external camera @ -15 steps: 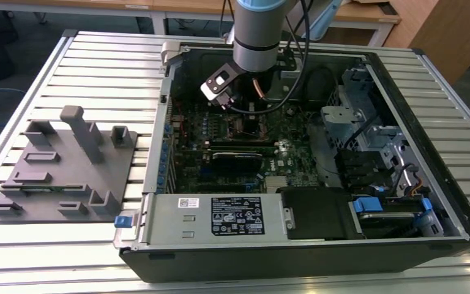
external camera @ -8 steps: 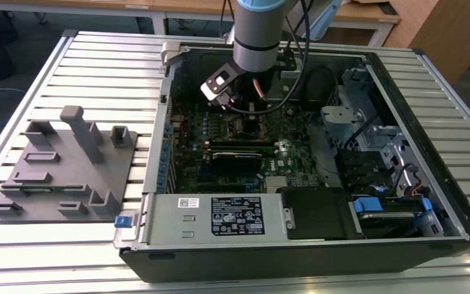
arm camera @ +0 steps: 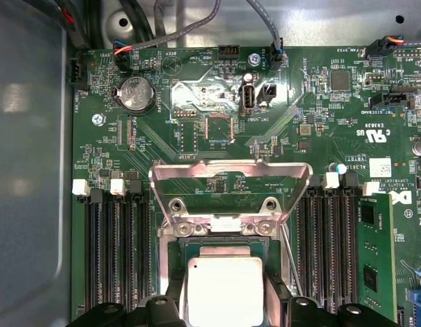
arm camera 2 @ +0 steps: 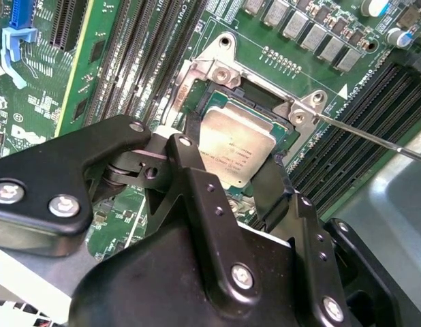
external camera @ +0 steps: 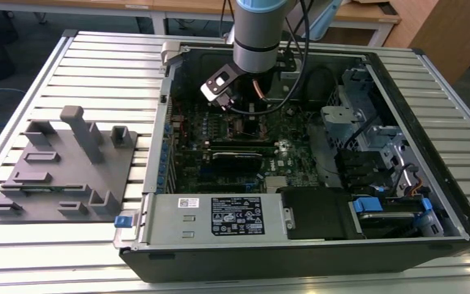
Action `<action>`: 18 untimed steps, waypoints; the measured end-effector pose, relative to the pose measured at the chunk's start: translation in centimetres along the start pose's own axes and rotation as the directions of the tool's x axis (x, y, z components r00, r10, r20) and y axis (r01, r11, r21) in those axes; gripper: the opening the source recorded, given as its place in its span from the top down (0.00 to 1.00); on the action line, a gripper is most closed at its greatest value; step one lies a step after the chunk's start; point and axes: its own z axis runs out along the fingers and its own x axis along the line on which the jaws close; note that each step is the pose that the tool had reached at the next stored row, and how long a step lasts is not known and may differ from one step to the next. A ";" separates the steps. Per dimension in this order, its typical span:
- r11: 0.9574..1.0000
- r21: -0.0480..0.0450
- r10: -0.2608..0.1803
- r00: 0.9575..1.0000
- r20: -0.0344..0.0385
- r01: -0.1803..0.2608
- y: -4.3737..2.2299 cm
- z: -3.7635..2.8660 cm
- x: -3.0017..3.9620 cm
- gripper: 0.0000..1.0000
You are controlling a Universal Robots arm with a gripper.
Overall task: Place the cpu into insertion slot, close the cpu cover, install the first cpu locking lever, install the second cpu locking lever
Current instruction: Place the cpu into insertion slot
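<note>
Claw [arm camera 2: 232, 167]: black, two-fingered, pressed against two opposite edges of the cpu [arm camera 2: 234, 146], pinching it. Cpu: pale silver square, face up, lying in the insertion slot [arm camera 2: 255, 95]; whether it is fully seated cannot be told. Cpu cover [arm camera: 231, 166]: dull-metal frame, swung up on its hinge, with green board visible through its cut-out. Thin metal lever rod [arm camera 2: 374, 139]: beside the slot, standing clear of the cover. Memory slots [arm camera: 115, 259]: long black rows on both sides of the slot. Computer case [external camera: 300, 260]: lying open on the slatted surface [external camera: 96, 61]; holds the motherboard [external camera: 218, 131], a labelled power supply box [external camera: 218, 214] and a metal drive cage [external camera: 366, 122]. Grey fixture block [external camera: 63, 165]: on the surface at the exterior view's left, apart from the case. Obscured: the first wrist view cuts off the cpu's near edge and the fingertips; in the exterior view the claw and cables hide most of the slot. Arm [external camera: 256, 37]: upright, wrist pointing down into the case above the motherboard.
</note>
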 end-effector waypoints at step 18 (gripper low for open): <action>1.000 0.000 0.000 1.000 0.000 0.000 0.01 -0.16 0.01 0.33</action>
